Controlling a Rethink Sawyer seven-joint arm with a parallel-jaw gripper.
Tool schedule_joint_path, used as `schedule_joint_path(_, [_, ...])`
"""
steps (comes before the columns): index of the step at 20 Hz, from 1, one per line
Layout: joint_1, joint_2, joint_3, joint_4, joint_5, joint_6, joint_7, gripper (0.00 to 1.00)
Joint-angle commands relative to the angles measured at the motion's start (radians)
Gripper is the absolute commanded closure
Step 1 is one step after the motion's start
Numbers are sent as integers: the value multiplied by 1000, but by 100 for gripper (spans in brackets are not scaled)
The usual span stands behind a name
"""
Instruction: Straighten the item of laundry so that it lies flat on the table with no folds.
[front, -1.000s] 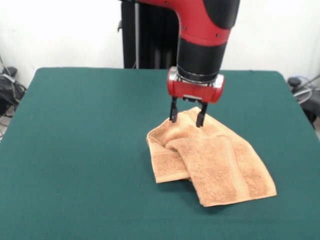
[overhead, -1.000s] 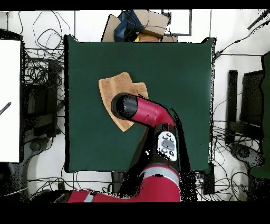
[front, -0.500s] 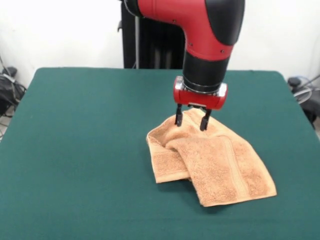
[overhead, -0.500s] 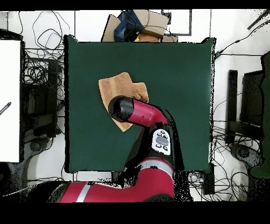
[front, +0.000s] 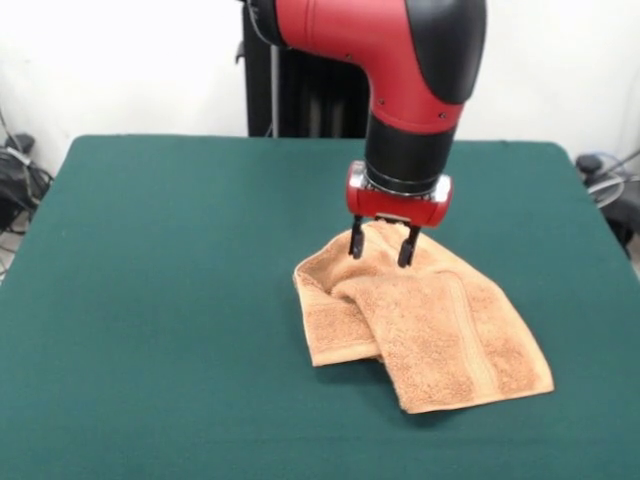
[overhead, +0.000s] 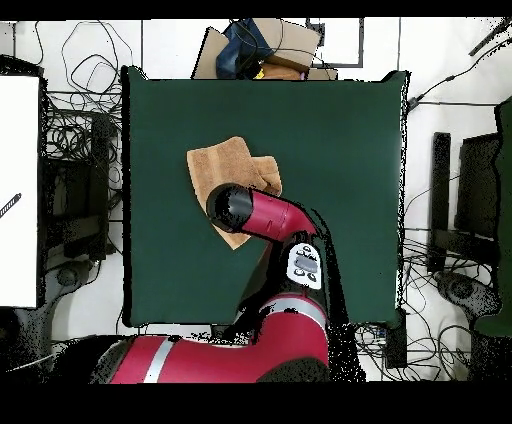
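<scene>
The item of laundry (front: 430, 320) is a light orange-tan towel lying folded and rumpled right of the middle of the green table (front: 150, 250), with one layer doubled over another and a woven stripe showing. My gripper (front: 380, 255) is open, its two dark fingers pointing down and straddling the towel's far corner, tips a little above the cloth. In the overhead view the towel (overhead: 225, 165) shows partly from under the red arm (overhead: 260, 212), which hides the gripper there.
The table (overhead: 330, 150) extends well beyond the towel on every side. Off the table, a cardboard box with clutter (overhead: 265, 50) sits past one edge, a white panel (overhead: 18, 190) stands at the left, and cables lie on the floor around.
The gripper has come down a little and shifted slightly right over the towel's far corner, staying open. The towel has kept its shape and place.
</scene>
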Motion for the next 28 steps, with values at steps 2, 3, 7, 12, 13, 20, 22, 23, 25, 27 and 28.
schedule_joint_path(2, [-2, 13, 61, -20, 10, -49, 186, 0])
schedule_joint_path(3, [-4, 18, 63, -23, 11, -47, 184, 0])
schedule_joint_path(7, [-7, 49, 65, -61, 16, -39, 180, 0])
schedule_joint_path(12, [-1, 80, 60, -105, 25, -32, 187, 0])
schedule_joint_path(13, [0, 84, 59, -112, 28, -30, 190, 0])
schedule_joint_path(20, [-3, 105, 55, -161, 31, 3, 187, 0])
schedule_joint_path(22, [-3, 110, 53, -169, 33, 5, 190, 0])
schedule_joint_path(23, [-3, 113, 50, -182, 34, 15, 190, 0])
schedule_joint_path(25, [-3, 118, 47, -194, 36, 23, 192, 0])
schedule_joint_path(27, [-1, 123, 44, -210, 40, 36, 196, 0])
schedule_joint_path(28, [-1, 122, 43, -213, 40, 40, 197, 0])
